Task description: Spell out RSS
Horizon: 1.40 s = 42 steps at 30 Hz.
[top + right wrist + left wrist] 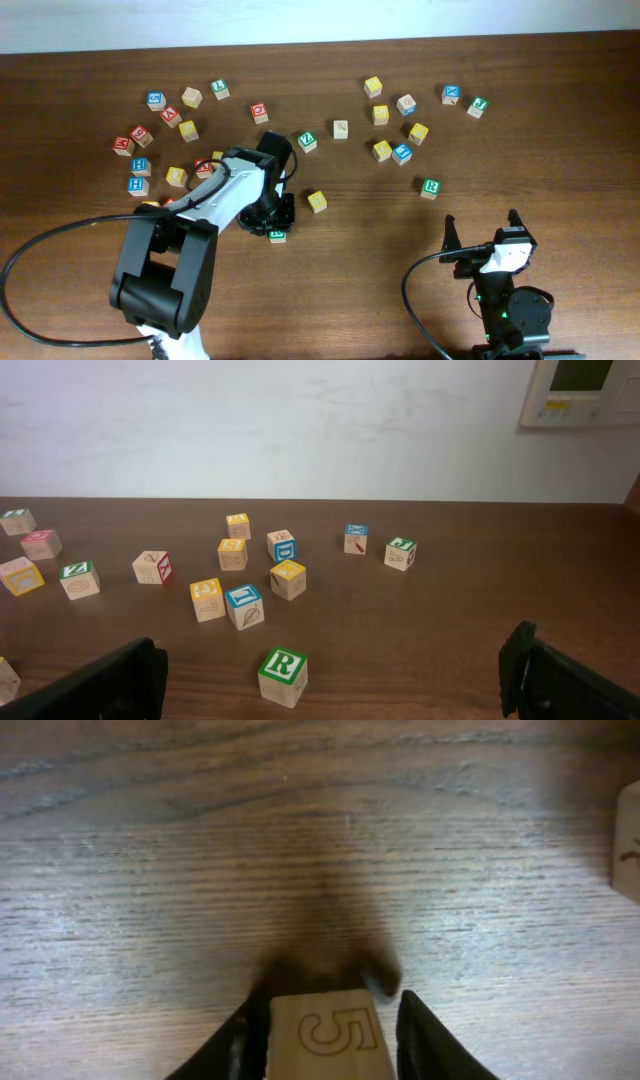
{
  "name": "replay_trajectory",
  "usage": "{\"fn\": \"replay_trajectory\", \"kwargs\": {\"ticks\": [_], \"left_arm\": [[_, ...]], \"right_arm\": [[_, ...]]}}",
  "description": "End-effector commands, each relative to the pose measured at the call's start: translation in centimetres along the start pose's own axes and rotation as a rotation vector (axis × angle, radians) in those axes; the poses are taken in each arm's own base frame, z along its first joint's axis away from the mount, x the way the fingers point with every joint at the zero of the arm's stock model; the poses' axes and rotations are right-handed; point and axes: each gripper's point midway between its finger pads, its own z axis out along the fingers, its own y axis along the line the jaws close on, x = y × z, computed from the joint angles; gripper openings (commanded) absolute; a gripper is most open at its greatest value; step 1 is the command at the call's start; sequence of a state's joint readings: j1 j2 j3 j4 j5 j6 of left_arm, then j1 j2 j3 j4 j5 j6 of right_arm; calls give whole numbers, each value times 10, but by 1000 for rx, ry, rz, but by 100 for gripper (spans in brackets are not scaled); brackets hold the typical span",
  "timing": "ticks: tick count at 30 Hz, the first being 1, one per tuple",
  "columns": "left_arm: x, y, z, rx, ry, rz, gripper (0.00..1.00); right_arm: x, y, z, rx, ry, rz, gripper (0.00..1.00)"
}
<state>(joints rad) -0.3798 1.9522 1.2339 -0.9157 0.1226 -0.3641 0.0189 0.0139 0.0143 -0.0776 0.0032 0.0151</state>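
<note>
The green-framed R cube (430,188) sits alone on the table at the right, and it also shows in the right wrist view (284,675). My right gripper (482,235) is open and empty, a little nearer the front than the R cube, which lies between and ahead of its fingers (332,660). My left gripper (275,222) is shut on a small wooden cube (325,1035) whose visible face has an outlined S-like figure. In the overhead view this cube (277,236) shows a green edge. A yellow-faced cube (317,201) lies just right of the left gripper.
Several loose cubes lie at the back left, among them red-lettered (259,112) and blue-lettered (138,185) ones. Another cluster at the back right has yellow (380,114) and blue (402,153) cubes. A cube edge (628,840) shows at the right of the left wrist view.
</note>
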Motion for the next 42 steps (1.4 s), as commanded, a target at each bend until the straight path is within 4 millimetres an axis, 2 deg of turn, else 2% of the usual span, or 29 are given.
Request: {"fn": "replay_trajectory", "kwargs": {"ticks": [1, 9, 17, 19, 21, 25, 29, 32, 38, 40, 42], "left_arm": [[20, 7, 15, -28, 81, -23, 31], [13, 9, 15, -42, 50, -18, 27], [9, 11, 15, -57, 30, -16, 29], [9, 11, 15, -57, 30, -16, 33], [8, 10, 14, -55, 27, -16, 44], [2, 7, 7, -52, 18, -15, 50], [-9, 1, -10, -44, -3, -12, 54], [-22, -6, -27, -30, -39, 14, 66], [-59, -27, -82, 17, -159, 31, 65], [-66, -38, -96, 63, -188, 34, 64], [-69, -47, -100, 108, -194, -19, 62]], "right_arm": [[3, -3, 0, 15, 2, -3, 98], [3, -3, 0, 15, 2, -3, 99], [3, -3, 0, 15, 2, -3, 98], [3, -3, 0, 15, 2, -3, 98], [3, -3, 0, 15, 2, -3, 98], [3, -3, 0, 15, 2, -3, 98], [3, -3, 0, 15, 2, -3, 98], [3, -3, 0, 15, 2, -3, 98], [3, -3, 0, 15, 2, -3, 98], [3, -3, 0, 15, 2, -3, 98], [3, -3, 0, 15, 2, -3, 98]]}}
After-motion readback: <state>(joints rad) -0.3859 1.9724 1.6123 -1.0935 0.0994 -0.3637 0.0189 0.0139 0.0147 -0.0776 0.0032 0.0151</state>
